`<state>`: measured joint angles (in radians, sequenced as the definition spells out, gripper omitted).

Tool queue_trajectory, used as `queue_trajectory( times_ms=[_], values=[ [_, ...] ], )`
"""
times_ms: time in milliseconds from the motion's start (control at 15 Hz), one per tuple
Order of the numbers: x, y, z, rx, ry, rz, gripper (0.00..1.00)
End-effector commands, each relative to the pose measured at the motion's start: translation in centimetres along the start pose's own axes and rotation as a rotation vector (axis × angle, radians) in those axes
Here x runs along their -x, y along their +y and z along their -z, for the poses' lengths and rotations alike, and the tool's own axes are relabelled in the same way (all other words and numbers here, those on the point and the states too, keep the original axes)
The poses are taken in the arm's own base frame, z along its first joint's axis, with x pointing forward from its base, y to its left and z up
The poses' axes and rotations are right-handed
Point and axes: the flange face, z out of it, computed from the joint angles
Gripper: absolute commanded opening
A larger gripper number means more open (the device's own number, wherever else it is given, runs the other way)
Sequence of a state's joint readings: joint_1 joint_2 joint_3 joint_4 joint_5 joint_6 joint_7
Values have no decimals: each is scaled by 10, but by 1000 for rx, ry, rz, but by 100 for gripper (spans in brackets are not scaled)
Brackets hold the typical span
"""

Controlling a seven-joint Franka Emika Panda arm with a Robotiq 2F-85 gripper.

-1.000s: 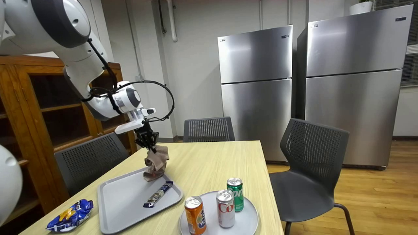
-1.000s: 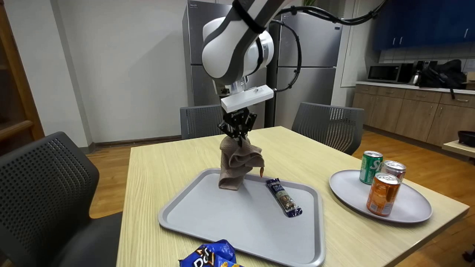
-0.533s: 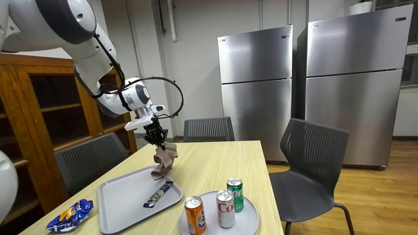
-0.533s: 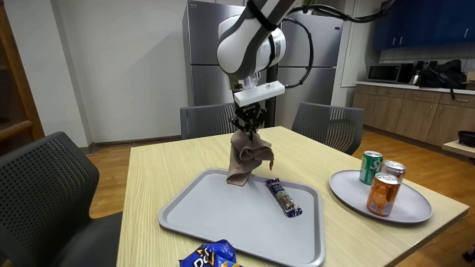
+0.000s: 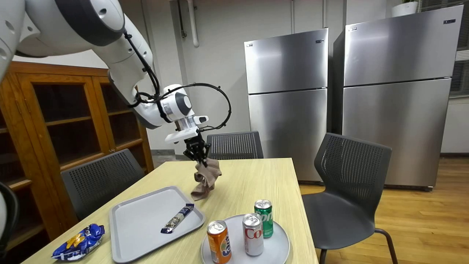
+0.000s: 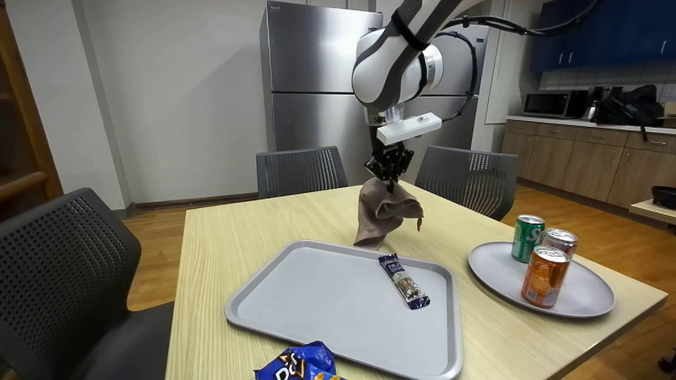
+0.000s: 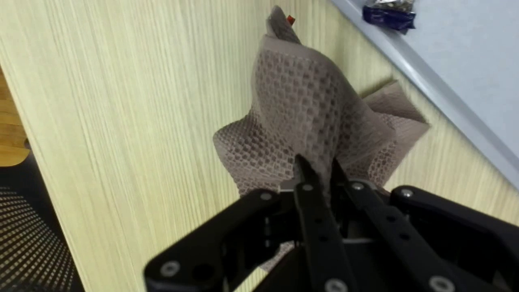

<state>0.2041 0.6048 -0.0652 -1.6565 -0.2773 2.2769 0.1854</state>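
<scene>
A brown textured cloth (image 6: 377,219) hangs bunched from my gripper (image 7: 318,162), whose fingers (image 7: 307,174) pinch a fold of it. In the wrist view the cloth (image 7: 300,93) spreads out beyond the fingertips, with a small red bit (image 7: 290,20) at one end. Both exterior views have the cloth (image 5: 206,179) over the wooden tabletop, just past the grey tray's (image 5: 143,227) edge. Whether its lower end touches the table I cannot tell. On the tray lies a dark blue nut bar (image 6: 404,282), close to the side facing the cloth.
A round grey plate (image 6: 491,264) carries an orange can (image 6: 546,277), a silver can (image 5: 253,234) and a green can (image 5: 264,218). Beside the tray lies a blue chip bag (image 5: 80,242). Dark chairs (image 5: 353,190) stand around the table, with two steel fridges (image 5: 289,110) behind.
My gripper has carried the cloth to the right in both exterior views. Earlier the cloth hung over the tray's far part; now it is over the tabletop past the rim. The grip is unchanged.
</scene>
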Motion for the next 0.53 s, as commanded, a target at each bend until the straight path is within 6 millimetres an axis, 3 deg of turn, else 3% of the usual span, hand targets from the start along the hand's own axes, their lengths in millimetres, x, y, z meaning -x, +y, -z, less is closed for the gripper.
queue_trajectory(
  times_ms=[0, 200, 467],
  values=[
    [-1, 34, -17, -39, -5, 14, 3],
    [0, 55, -35, -63, -12, 14, 3],
    [1, 65, -62, -89, -39, 22, 3]
  ],
)
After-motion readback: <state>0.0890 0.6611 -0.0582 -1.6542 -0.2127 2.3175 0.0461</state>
